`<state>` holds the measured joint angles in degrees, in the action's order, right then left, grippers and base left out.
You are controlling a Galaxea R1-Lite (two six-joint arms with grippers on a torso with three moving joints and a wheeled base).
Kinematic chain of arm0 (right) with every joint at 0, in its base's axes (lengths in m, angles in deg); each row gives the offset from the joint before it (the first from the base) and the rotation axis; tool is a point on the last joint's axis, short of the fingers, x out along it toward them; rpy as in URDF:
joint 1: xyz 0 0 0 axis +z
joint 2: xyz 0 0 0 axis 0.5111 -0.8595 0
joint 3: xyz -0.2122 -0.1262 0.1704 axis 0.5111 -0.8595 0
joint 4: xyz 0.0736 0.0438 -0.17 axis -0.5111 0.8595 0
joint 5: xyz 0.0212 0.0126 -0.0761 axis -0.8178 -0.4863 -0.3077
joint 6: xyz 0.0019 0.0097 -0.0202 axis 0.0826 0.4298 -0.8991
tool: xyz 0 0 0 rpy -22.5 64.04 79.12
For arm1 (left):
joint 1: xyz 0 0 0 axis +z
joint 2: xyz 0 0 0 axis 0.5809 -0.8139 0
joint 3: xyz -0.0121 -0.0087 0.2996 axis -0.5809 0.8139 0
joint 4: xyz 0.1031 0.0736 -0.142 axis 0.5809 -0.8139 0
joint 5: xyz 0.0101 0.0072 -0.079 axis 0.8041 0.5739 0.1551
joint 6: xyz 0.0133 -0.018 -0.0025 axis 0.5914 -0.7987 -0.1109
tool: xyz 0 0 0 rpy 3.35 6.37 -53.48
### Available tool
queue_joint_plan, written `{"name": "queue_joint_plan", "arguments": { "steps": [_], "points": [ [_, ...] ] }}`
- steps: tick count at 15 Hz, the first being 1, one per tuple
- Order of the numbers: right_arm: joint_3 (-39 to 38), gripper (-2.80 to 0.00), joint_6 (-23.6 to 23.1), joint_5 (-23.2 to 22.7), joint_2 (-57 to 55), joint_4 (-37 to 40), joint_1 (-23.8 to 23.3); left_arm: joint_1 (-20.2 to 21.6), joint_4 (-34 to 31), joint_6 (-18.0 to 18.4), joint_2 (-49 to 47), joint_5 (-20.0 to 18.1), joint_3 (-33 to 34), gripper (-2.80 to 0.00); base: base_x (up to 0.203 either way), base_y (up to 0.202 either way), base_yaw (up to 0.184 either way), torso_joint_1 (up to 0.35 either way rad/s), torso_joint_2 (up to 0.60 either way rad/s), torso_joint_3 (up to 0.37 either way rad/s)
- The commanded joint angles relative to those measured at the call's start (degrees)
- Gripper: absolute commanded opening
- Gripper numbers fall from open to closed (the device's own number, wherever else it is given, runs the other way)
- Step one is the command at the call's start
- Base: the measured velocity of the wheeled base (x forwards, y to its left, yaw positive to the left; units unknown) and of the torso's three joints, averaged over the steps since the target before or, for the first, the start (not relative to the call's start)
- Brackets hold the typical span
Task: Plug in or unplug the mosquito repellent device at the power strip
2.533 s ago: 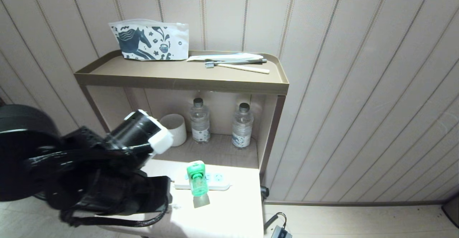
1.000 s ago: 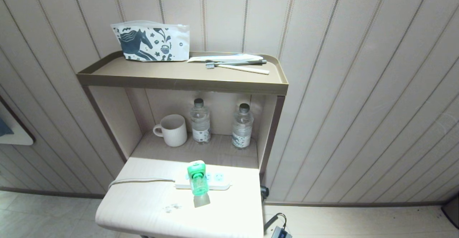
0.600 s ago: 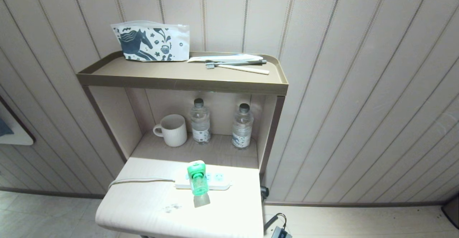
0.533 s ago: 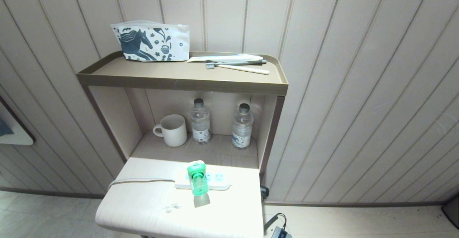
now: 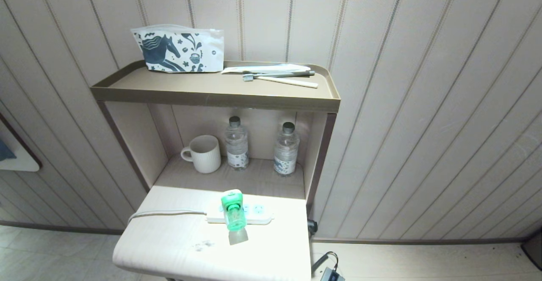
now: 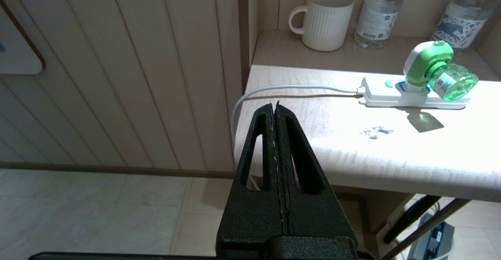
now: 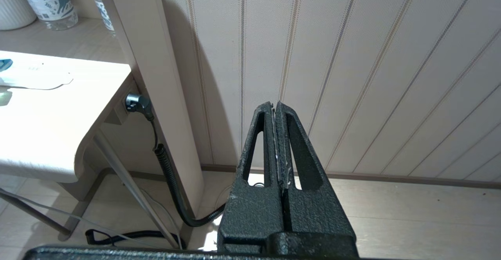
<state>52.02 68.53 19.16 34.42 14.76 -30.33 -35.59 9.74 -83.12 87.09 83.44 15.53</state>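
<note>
Since the earliest frame the left arm has gone from the head view, which is now showing no arm at all, and since a second ago nothing on the table has shifted. Only the wrist views are showing the pincers: the left gripper is hanging off the table's near left corner with its fingers pressed together on nothing, and the right gripper is hanging by the panelled wall, also pressed together and empty. The mosquito repellent device is sitting plugged into the power strip on the pale table, its green head toward 12 o'clock and its translucent bottle pointing toward 6 o'clock in the head view, across the strip's long axis, which is running 9 to 3. The white cord is leaving toward 9 o'clock. The left wrist view is revealing the bottle tilting slightly downward. Behind are standing a mug and two water bottles.
</note>
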Motion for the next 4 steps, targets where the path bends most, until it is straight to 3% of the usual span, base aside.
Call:
{"name": "queue_joint_plan", "arguments": {
  "steps": [1,4],
  "points": [
    [0.0,-2.8,0.1,0.1,0.0,0.0,-0.1,0.0,0.1,0.0,-0.1,0.0,0.0,-2.8,0.0,0.0,0.0,0.0,0.0,0.0],
    [0.0,-2.8,0.4,0.3,-0.1,0.0,-0.1,0.0,0.2,-1.3,-0.1,0.0,0.0,-2.8,0.0,0.0,0.0,0.0,0.0,0.0]
  ]
}}
